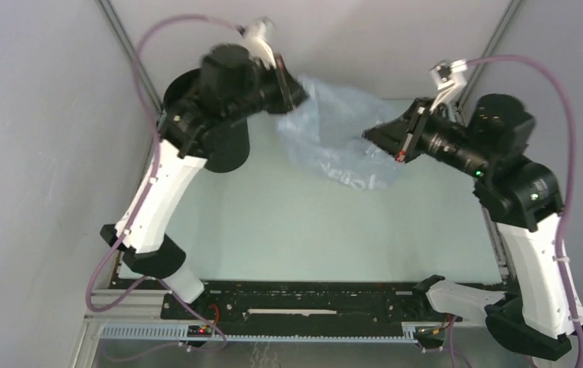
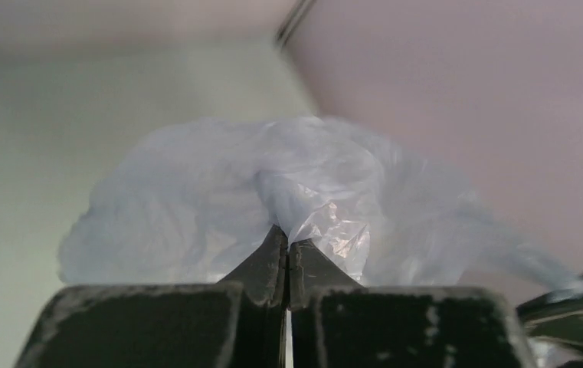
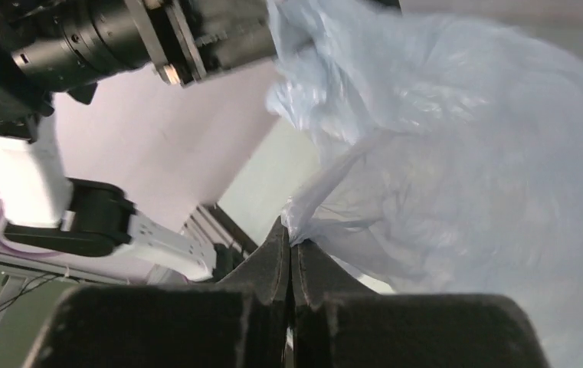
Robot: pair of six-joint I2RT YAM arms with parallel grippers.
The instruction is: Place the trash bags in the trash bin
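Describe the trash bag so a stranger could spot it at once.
Above the pale table, look to the far side, between the left arm and right arm. The bag is pinched there by the left fingers on one edge, the right fingers on the other. It alone is thin, wrinkled, see-through blue; the bin beside it is solid black.

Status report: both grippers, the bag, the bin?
Left gripper, right gripper: both shut on trash bag. Bag outside trash bin. Left arm partly covers bin.
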